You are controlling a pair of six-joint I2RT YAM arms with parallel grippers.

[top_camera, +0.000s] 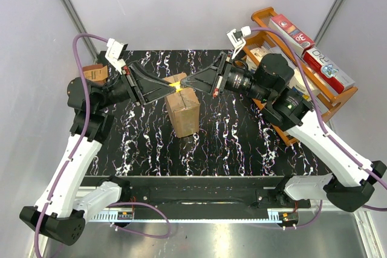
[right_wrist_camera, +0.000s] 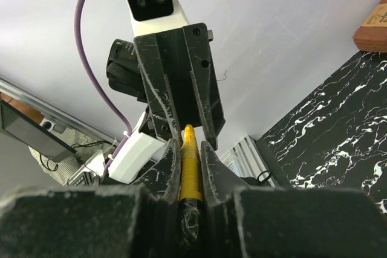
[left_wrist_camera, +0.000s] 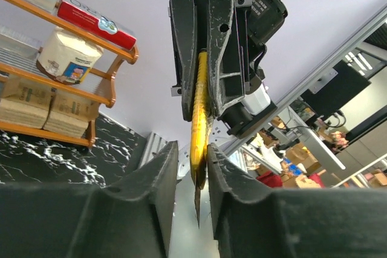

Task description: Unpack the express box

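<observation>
Gripper pair: left gripper [top_camera: 164, 87] and right gripper [top_camera: 188, 81] each clamped on the same yellow cutter [top_camera: 177, 84], held high above the express box [top_camera: 184, 113], which stands mid-surface [top_camera: 242, 143].

The express box [top_camera: 183, 113] is a medium brown carton of corrugated cardboard, taller than it is wide. It stands upright on the counter [top_camera: 242, 149], about in the middle between the left and right edges and a little nearer to the near edge. It is turned slightly, so two side walls show. Its top seems closed, but the far part is hidden.
</observation>
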